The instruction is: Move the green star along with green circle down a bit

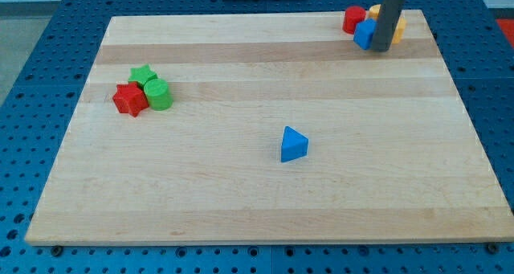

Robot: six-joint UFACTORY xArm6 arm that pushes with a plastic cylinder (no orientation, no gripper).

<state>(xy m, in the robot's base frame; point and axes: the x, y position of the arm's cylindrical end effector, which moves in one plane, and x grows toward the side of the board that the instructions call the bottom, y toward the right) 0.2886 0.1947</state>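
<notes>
Bright, even light; soft shadows

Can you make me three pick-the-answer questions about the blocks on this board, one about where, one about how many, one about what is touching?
1. Where is the green star?
A. the view's left
B. the view's bottom right
C. the middle

2. How many blue blocks show?
A. none
B. two
C. five

3. What is the green circle doing?
A. sitting alone
B. stacked on the blue triangle
C. touching the red star

Answers:
1 A: it sits in the left cluster.
2 B: the blue triangle and a blue block beside my tip.
3 C: it presses against the red star.
</notes>
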